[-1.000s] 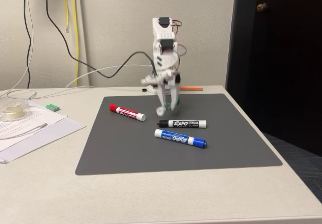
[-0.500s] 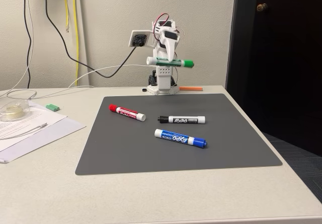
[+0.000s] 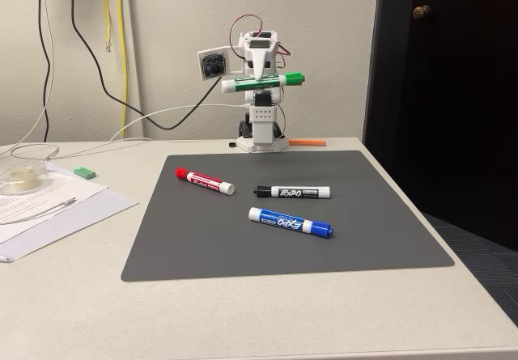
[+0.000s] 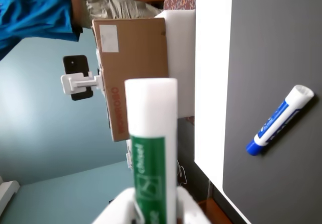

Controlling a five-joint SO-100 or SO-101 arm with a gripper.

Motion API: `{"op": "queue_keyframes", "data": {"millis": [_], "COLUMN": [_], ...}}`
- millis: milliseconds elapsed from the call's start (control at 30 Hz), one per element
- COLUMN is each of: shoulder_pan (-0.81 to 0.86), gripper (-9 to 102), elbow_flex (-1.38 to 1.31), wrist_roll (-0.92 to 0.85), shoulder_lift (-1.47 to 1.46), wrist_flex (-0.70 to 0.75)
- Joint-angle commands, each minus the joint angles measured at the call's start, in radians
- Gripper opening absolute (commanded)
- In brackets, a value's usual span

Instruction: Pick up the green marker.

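Fixed view evenly lit, sharp, shadows soft, doorway [image 3: 445, 93] at right pretty dark. Wrist view sideways, table edge [image 4: 211, 83] blown out, green marker [image 4: 151, 148] slightly soft.

"EXPO" reads on the black marker [image 3: 292, 192] and the blue marker [image 3: 290, 222] in the fixed view; "chisel" stands on the green marker [image 4: 149, 169] label in the wrist view

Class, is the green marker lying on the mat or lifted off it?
Lifted. The tool holds the green marker roughly level, high above the grey mat.
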Motion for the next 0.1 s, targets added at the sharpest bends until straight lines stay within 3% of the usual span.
{"op": "queue_keyframes", "data": {"millis": [0,67], "shoulder_pan": [-0.005,-0.005], "gripper": [5,5], "elbow_flex": [-0.008,-0.008], "wrist_roll": [-0.002,0.002], "shoulder_lift": [0.026,0.028], "wrist_flex": [-0.017,-0.018]}}
